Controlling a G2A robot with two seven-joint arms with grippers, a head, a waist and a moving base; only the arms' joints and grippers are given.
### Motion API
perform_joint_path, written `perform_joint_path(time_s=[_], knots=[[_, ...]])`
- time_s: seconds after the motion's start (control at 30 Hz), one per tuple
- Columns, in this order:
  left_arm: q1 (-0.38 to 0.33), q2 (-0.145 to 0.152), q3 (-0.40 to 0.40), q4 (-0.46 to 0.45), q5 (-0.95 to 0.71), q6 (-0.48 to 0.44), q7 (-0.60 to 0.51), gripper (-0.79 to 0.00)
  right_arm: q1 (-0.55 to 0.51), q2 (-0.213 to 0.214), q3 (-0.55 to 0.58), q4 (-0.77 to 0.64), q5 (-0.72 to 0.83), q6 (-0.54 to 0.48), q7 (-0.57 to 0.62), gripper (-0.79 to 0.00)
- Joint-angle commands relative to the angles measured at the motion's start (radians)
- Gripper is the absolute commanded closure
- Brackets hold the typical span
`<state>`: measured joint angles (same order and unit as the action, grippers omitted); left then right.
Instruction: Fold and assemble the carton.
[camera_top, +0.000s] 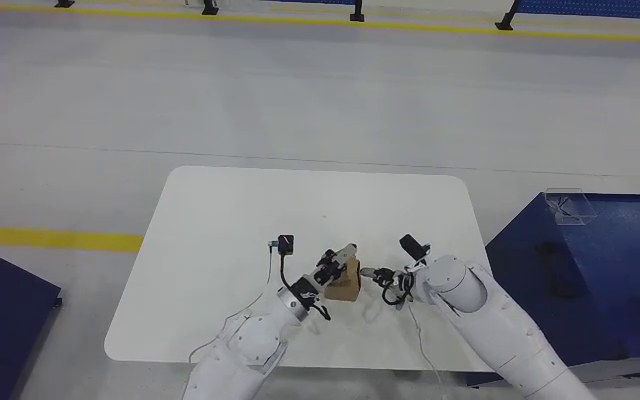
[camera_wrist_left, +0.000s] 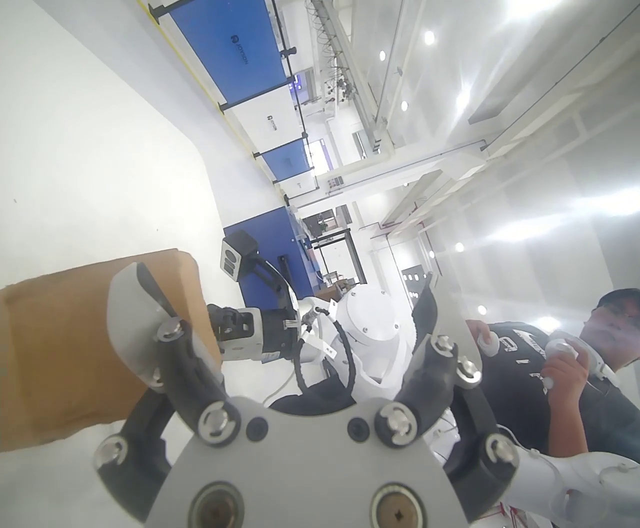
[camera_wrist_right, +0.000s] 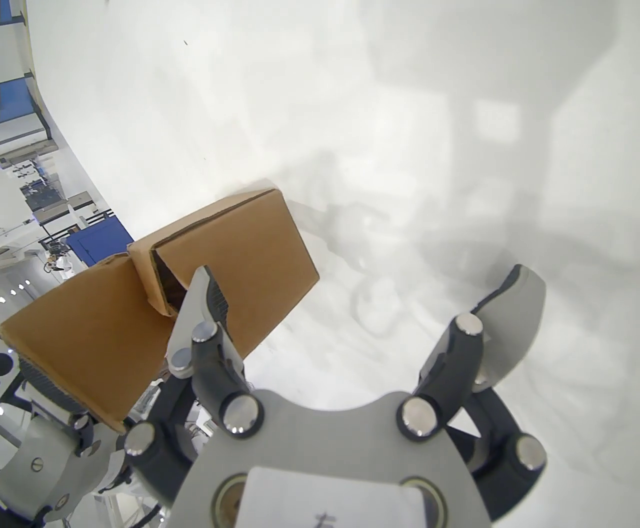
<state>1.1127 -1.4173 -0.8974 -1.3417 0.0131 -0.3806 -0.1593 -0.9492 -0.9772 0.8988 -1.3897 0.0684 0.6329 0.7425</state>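
The plain brown cardboard carton (camera_top: 347, 284) is at the lower centre of the top view, over the smooth white table (camera_top: 220, 220) with rounded corners, near its front edge. Whether it rests on the table cannot be told. It is matte and box-shaped with creased edges, and one end flap stands ajar over a dark hollow. The left gripper (camera_top: 337, 261) is spread wide, and one of its curved metal fingers (camera_wrist_left: 134, 300) lies flat against the carton's side. The right gripper (camera_top: 369, 272), just right of the carton, is also spread wide, with one fingertip (camera_wrist_right: 204, 292) at the flap's opening.
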Motion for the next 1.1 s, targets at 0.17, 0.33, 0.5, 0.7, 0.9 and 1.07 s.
perform_joint_path(time_s=[0.17, 0.33, 0.5, 0.7, 0.9, 1.07], knots=[[-0.017, -0.012, 0.009, 0.039, -0.003, 0.033, 0.009, -0.785, -0.02, 0.014, 0.096, -0.001, 0.069, -0.047, 0.024, -0.785], [-0.013, -0.017, 0.009, 0.049, -0.012, 0.028, 0.0, -0.785, -0.08, 0.037, 0.199, -0.042, 0.152, -0.148, 0.102, -0.785], [-0.004, -0.019, 0.001, 0.047, -0.01, 0.022, -0.005, -0.785, -0.137, 0.045, 0.221, -0.105, 0.142, -0.184, 0.102, -0.785], [0.007, -0.02, -0.007, 0.044, -0.008, 0.02, -0.014, -0.785, -0.147, 0.04, 0.198, -0.134, 0.102, -0.158, 0.043, -0.785], [0.011, -0.023, -0.012, 0.043, -0.004, 0.023, -0.02, -0.785, -0.142, 0.034, 0.176, -0.142, 0.061, -0.146, 0.009, -0.785], [0.011, -0.027, -0.01, 0.041, -0.003, 0.029, -0.023, -0.785, -0.135, 0.03, 0.164, -0.142, 0.038, -0.135, -0.001, -0.785]])
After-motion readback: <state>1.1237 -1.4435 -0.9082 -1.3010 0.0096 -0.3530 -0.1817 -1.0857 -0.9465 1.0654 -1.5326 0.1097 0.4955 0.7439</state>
